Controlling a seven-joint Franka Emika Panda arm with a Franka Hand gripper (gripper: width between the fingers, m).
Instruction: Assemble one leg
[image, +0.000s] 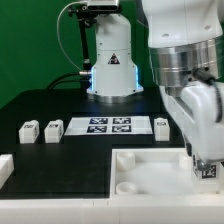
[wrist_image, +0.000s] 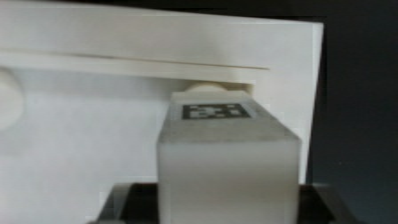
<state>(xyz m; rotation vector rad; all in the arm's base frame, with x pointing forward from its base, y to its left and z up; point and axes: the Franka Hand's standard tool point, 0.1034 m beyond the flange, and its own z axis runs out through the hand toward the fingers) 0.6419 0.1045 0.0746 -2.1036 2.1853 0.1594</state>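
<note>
My gripper (image: 207, 160) hangs at the exterior view's right, over the right end of the large white tray-like part (image: 150, 178). It is shut on a leg (image: 208, 171), a small white block whose marker tag shows just below the fingers. In the wrist view the leg (wrist_image: 222, 150) runs out from between the dark fingers (wrist_image: 128, 200) of the gripper (wrist_image: 222, 205). Its tagged end lies against the white part (wrist_image: 107, 120), near a raised edge. Three more legs stand on the black table: two at the left (image: 27, 130) (image: 52, 129) and one right of the marker board (image: 161, 126).
The marker board (image: 108, 126) lies flat in the middle of the table. The arm's base (image: 112, 60) stands behind it. Another white piece (image: 5, 166) sits at the exterior view's left edge. The arm's wrist hides the table at the far right.
</note>
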